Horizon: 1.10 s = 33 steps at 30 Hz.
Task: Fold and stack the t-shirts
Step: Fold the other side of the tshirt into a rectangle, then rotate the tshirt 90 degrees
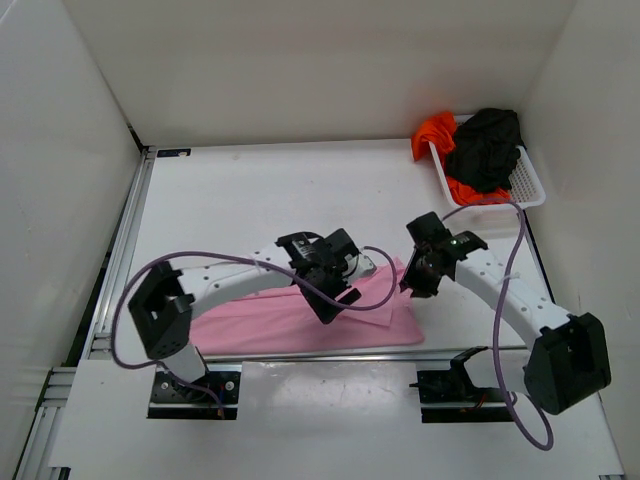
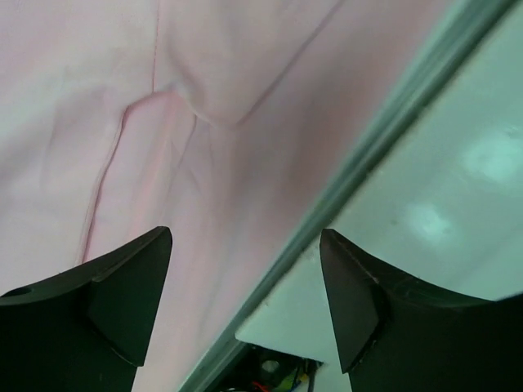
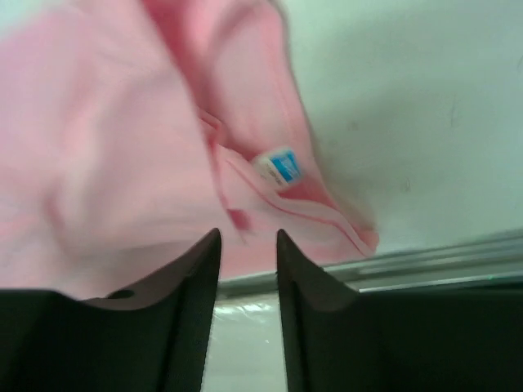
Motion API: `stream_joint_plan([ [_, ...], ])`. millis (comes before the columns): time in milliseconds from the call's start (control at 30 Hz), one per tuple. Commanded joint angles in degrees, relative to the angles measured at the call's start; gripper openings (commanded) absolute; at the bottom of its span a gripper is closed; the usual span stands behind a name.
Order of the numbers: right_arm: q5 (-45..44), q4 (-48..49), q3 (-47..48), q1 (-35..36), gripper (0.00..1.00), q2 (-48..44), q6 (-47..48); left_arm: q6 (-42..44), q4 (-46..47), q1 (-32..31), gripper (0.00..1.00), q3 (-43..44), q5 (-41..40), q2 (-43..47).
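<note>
The light pink t-shirt [image 1: 290, 322] lies as a long folded band along the table's near edge. My left gripper [image 1: 328, 303] hovers over its middle, jaws wide open and empty; in the left wrist view [image 2: 245, 245] pink cloth [image 2: 122, 106] lies under the left finger. My right gripper [image 1: 412, 283] is at the shirt's right end. In the right wrist view [image 3: 248, 237] its jaws stand a narrow gap apart with nothing between them, just short of the collar with its blue label [image 3: 280, 167]. The black t-shirt [image 1: 485, 148] and the orange-red t-shirt [image 1: 437, 132] are bunched in the basket.
The white mesh basket [image 1: 530, 185] stands at the far right corner, the orange-red shirt spilling over its left rim. A metal rail [image 2: 384, 139] runs along the table's near edge beside the pink shirt. White walls enclose the table on three sides.
</note>
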State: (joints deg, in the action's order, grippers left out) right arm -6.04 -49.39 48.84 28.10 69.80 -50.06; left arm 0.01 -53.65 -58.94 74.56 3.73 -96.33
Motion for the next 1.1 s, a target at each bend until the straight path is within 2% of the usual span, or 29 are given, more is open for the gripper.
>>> stream_joint_plan([
  [0,-4.94,-0.71,7.92,-0.41,0.32,4.53,3.82,-0.01,-4.10,0.84,0.84,0.15,5.16,7.56],
  [100,-5.47,0.42,12.68,-0.41,0.26,8.84,5.23,-0.01,-3.14,1.98,0.88,-0.47,3.14,7.56],
  [233,-4.77,2.36,14.53,-1.64,0.23,14.30,5.77,-0.01,2.56,9.61,0.89,-1.79,-1.25,7.56],
  [267,-4.07,3.41,15.23,-2.25,0.23,16.66,5.77,-0.01,3.37,15.20,0.89,-1.79,-2.31,7.56],
  [333,-3.54,5.43,15.76,-2.87,0.26,18.96,5.77,-0.01,4.69,21.64,0.89,-1.79,-5.64,7.04],
  [367,-3.54,6.14,16.37,-3.39,0.28,21.23,5.77,-0.01,5.82,27.85,0.89,-1.79,-6.88,7.04],
  [467,-4.50,6.76,17.51,-4.45,0.29,26.59,6.38,-0.01,8.90,37.89,0.89,-4.68,-14.52,8.17],
  [567,-5.03,6.76,17.52,-5.85,0.29,31.51,6.91,-0.01,12.25,44.06,0.89,-10.48,-21.28,8.71],
  [700,-4.42,6.76,20.93,-7.96,0.29,36.54,8.75,-0.01,14.00,54.60,0.88,-15.76,-23.41,4.07],
  [767,-4.42,5.53,23.57,-8.50,0.29,39.79,9.28,-0.01,14.80,57.25,0.88,-17.61,-23.94,2.30],
  [900,-4.42,2.90,33.14,-9.02,0.29,46.29,11.21,-0.01,15.94,60.69,0.88,-18.14,-23.33,-1.75],
  [1000,-4.42,-0.79,44.64,-9.02,0.28,53.40,12.70,-0.01,15.94,62.10,0.88,-18.14,-23.33,-3.33],
  [1067,-3.80,-3.60,57.64,-9.02,0.28,60.34,13.58,-0.01,15.94,62.80,0.88,-18.14,-23.33,-3.86],
])
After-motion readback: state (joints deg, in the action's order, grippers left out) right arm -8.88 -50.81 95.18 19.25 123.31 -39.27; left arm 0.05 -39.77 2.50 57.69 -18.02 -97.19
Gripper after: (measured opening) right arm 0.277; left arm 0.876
